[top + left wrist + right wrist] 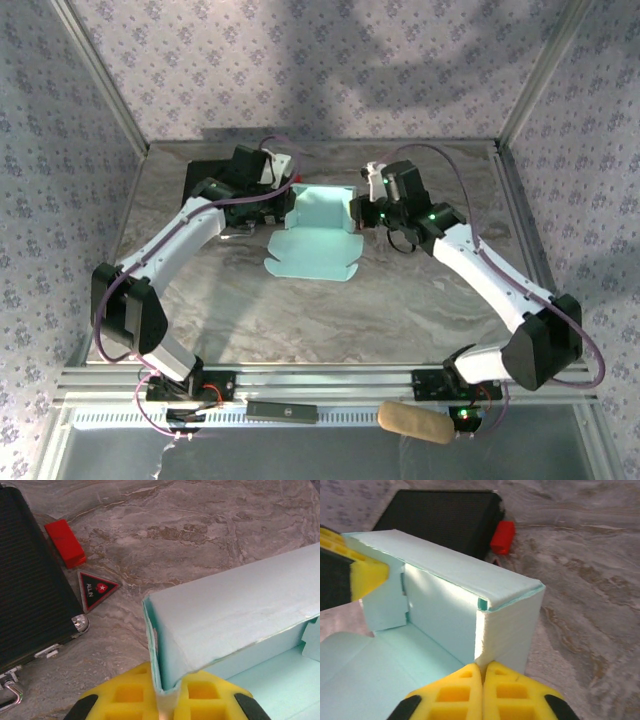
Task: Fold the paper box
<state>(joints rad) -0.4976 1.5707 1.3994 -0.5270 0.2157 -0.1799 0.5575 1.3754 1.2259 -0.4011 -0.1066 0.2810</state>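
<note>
Paper box [315, 250], left hand [165, 700] pinching one end wall, right hand [483, 682] the other

Paper box [316, 243] toward the far middle of the worktop [400, 300], one hand on each end!

The box's raised walls are at the far side, and its flat sheet spreads toward the near edge. The left hand [283, 207] pinches the left end wall and the right hand [362, 213] pinches the right end wall. Behind and left of the box lies the case [30, 580]. Just off the case's edge sits the small block [65, 542], with the triangular badge [95, 589] on the worktop between the case and the box's left corner.
</note>
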